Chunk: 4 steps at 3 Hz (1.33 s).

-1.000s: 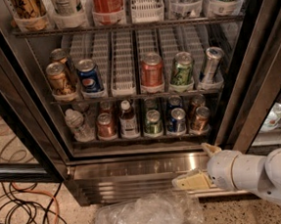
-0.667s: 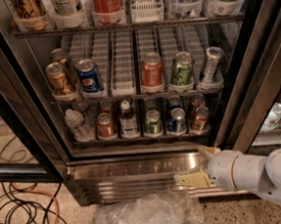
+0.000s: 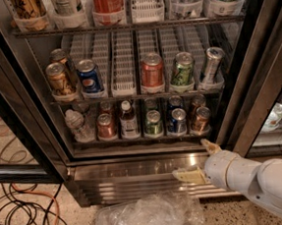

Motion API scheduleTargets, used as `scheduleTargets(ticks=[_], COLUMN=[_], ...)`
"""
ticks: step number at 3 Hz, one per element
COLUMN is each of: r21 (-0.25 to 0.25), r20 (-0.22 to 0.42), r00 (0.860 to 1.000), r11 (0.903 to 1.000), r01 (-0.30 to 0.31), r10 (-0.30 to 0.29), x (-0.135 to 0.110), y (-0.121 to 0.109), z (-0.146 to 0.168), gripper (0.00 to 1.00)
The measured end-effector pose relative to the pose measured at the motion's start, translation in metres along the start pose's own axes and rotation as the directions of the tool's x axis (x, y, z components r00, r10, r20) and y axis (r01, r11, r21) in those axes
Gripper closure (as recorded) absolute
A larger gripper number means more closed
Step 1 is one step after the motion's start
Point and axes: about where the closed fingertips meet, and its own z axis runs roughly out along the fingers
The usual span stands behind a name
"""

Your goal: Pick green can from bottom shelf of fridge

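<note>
Camera view. Tall fridge [image 3: 258,69], dark-framed, with wire racks carrying white ribbed plastic lanes [image 3: 122,57]. Underneath, a shiny stainless-steel base [image 3: 132,177], ridged in horizontal bands.

On the middle rack, all cylindrical aluminium with silver lids: gold can [image 3: 60,79], upper blue can [image 3: 89,75], upper red can [image 3: 152,70], bright green can [image 3: 181,70] with a pale label, and slim silver can [image 3: 211,65] leaning to the right.

Bottom shelf [image 3: 138,140]: dark metal, thin front rail, lower in height than the rack above. From left to right along its front: crinkled clear bottle [image 3: 78,126], red can [image 3: 105,126], dark labelled bottle [image 3: 128,120] with white cap and white label, green can [image 3: 153,123], blue can [image 3: 178,121], copper can [image 3: 201,119]. More cans behind, in shadow. Green can upright, dark-bodied with silver lid, near the middle of the row, between the labelled bottle and the blue can, just beside both.

No lettering readable on any can or label.

Gripper [image 3: 189,158] on a smooth white rounded arm, reaching in from lower right. Cream-coloured fingers spread apart, one up by the base's top edge, below the shelf's right end, the other lower, before the ribbed steel. Nothing held, no can touched; below and right of the green can, apart from it.

On the speckled floor [image 3: 34,190], black and orange cables [image 3: 27,218] and a crumpled clear plastic bag [image 3: 145,217].
</note>
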Motion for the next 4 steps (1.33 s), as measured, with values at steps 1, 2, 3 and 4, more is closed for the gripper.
scheduleTargets(ticks=[1, 2, 3, 4], r21=[0.126, 0.201, 0.204, 0.179], r20=[0.089, 0.181, 0.195, 0.170], r00=[0.996, 0.983, 0.981, 0.985], r11=[0.9920, 0.9787, 0.9772, 0.9821], r01=[0.014, -0.040, -0.058, -0.059], r10=[-0.025, 0.003, 0.018, 0.028], x=[-0.010, -0.021, -0.022, -0.013], y=[-0.024, -0.041, -0.041, -0.033], z=[0.013, 0.026, 0.031, 0.033], gripper=[0.16, 0.16, 0.15, 0.29])
